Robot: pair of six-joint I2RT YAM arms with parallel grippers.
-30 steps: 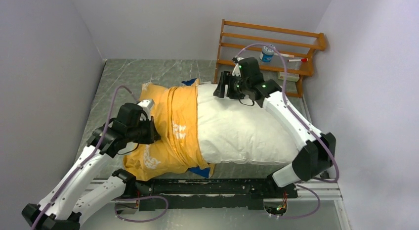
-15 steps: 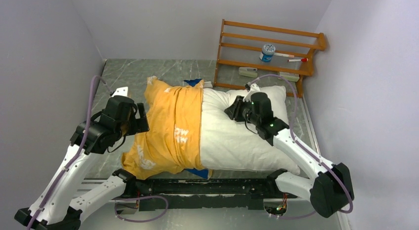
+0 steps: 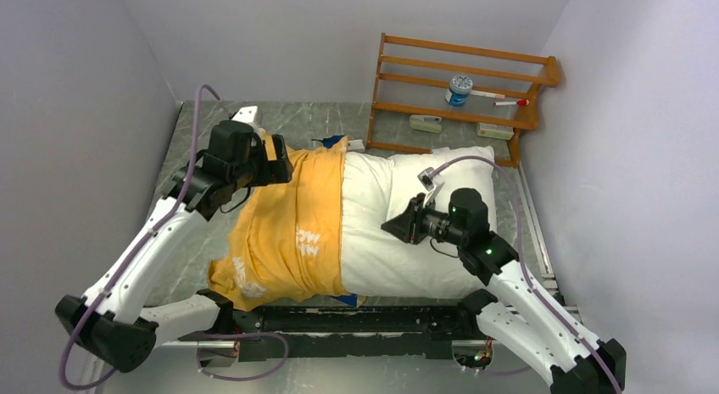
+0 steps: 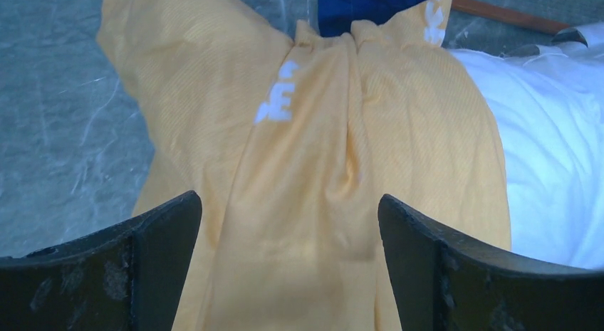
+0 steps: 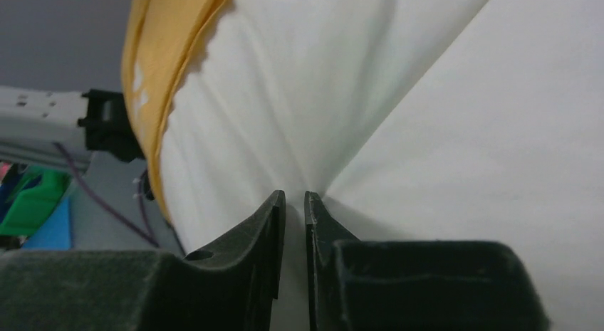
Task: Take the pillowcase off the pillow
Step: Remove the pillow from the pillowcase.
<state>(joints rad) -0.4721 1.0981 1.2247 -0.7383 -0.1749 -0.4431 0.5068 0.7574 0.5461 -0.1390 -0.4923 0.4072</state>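
Evidently the peeling step is in hand and looks about half done. The pillowcase (image 3: pixel 288 229), orange face up with a sliver of blue showing at its far edge, is wrapping only the left half of the pillow (image 3: pixel 373 186). The pillow is lying across the surface (image 3: pixel 297 119), and its right half is bare and white.

The right tool (image 5: pixel 295 199) is reaching in low from the right. It is pinching a small fold of the pillow's white cover, with its jaws nearly together and creases fanning out from the pinch. It appears to be acting as the anchor, holding the pillow in place.

The left tool (image 4: pixel 288 203) is hovering over the far left part of the pillowcase with its jaws standing wide apart and gripping nothing. Bunched orange cloth is lying directly beneath the gap.

The next move seems to be a fresh grip for the left tool. It would be coming down onto that gathered ridge and closing on the loose cloth alone, without catching the stuffing underneath. Then it would be drawing the cloth leftward, away from the anchoring pinch. The cover looks thin and slack, so a shallow bite on a raised fold should be enough. A deep bite would be risking dragging the whole pillow along.
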